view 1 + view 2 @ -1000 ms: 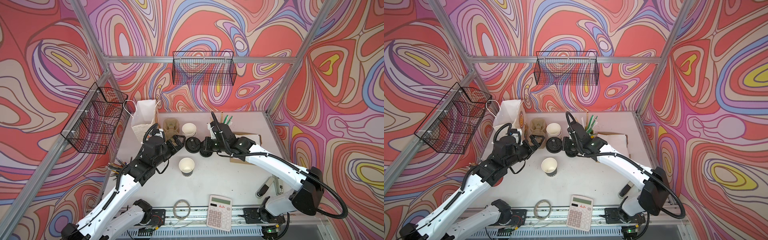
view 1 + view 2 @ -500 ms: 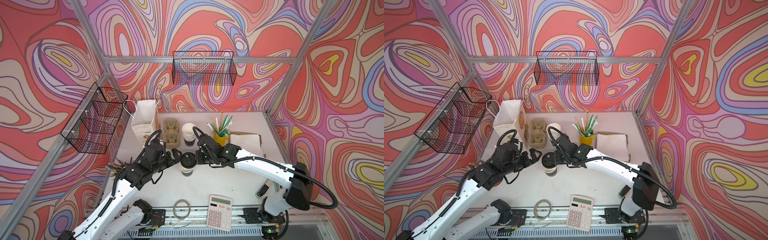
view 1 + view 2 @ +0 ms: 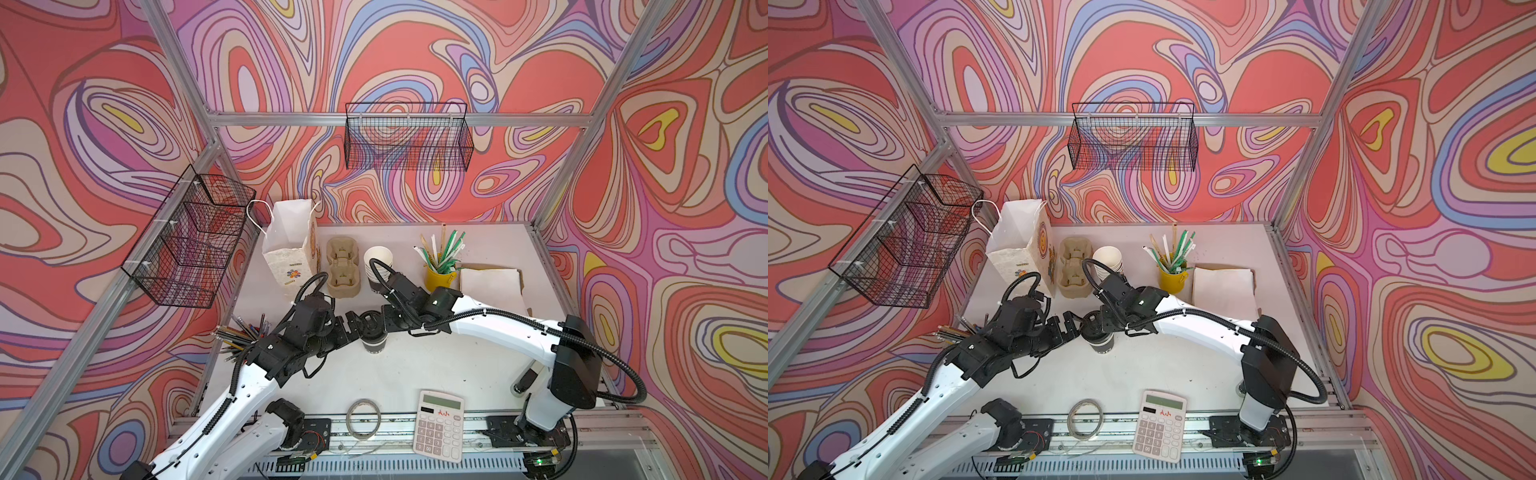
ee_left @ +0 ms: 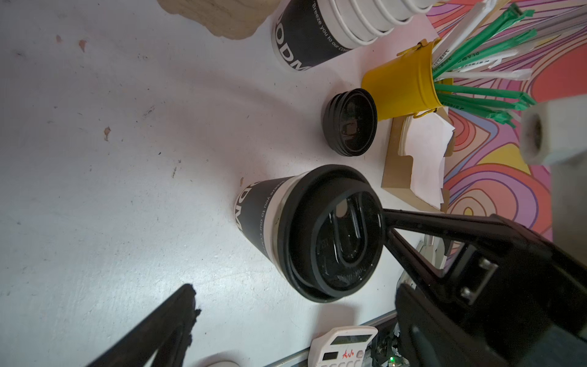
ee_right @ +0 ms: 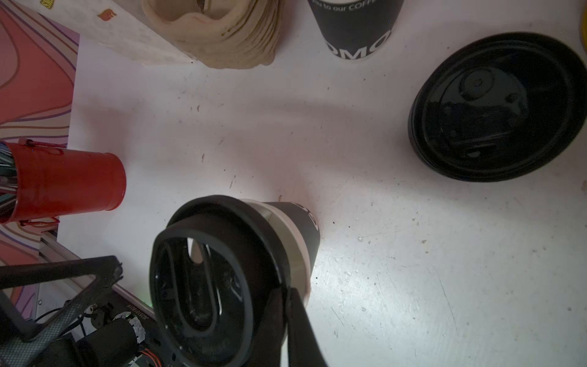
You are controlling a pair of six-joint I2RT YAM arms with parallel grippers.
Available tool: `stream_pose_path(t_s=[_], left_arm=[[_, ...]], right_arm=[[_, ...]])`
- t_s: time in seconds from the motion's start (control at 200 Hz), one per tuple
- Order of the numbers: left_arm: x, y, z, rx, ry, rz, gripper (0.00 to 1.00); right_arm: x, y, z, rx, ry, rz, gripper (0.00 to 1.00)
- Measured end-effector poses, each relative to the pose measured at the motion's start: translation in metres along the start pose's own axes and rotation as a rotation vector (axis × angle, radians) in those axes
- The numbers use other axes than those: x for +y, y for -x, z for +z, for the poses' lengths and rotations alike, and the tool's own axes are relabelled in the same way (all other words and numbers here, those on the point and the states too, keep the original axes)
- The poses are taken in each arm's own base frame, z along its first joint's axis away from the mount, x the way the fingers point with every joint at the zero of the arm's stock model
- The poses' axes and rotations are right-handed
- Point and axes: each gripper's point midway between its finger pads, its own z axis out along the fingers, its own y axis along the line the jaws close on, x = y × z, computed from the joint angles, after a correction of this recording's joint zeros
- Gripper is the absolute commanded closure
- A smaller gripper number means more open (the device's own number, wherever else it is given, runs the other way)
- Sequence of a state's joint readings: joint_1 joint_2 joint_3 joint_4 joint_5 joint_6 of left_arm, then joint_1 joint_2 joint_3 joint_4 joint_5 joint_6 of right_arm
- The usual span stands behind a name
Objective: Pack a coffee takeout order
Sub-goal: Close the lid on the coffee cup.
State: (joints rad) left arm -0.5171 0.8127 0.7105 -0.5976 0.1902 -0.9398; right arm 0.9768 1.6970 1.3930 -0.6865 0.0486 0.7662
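A black paper cup stands mid-table. Its black lid rests on the cup's rim, slightly tilted. My right gripper is shut on the lid's edge. My left gripper is open just left of the cup, one finger showing beside it, and touches nothing. The tan pulp carrier sits at the back. The white printed bag stands upright to the left of the carrier.
A stack of lidless cups, a yellow straw pot and napkins line the back right. Spare black lids lie behind the cup. A red pen pot is at the left edge. A calculator and a tape ring lie in front.
My right gripper carried the lid from the back of the table onto the cup. The left gripper swung from near the carrier to the cup's left side, staying open.
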Motion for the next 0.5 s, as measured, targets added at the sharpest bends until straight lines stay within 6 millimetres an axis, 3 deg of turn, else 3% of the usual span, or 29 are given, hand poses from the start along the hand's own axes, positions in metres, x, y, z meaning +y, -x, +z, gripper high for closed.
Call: stream_pose_path(t_s=[0.265, 0.501], left_arm=[[0.01, -0.013, 0.017, 0.046, -0.003, -0.045, 0.0], [0.012, -0.014, 0.02, 0.049, -0.002, -0.071, 0.11]], right_arm=[[-0.005, -0.008, 0.009, 0.031, -0.035, -0.016, 1.0], [-0.007, -0.006, 0.01, 0.028, -0.056, -0.027, 1.0]])
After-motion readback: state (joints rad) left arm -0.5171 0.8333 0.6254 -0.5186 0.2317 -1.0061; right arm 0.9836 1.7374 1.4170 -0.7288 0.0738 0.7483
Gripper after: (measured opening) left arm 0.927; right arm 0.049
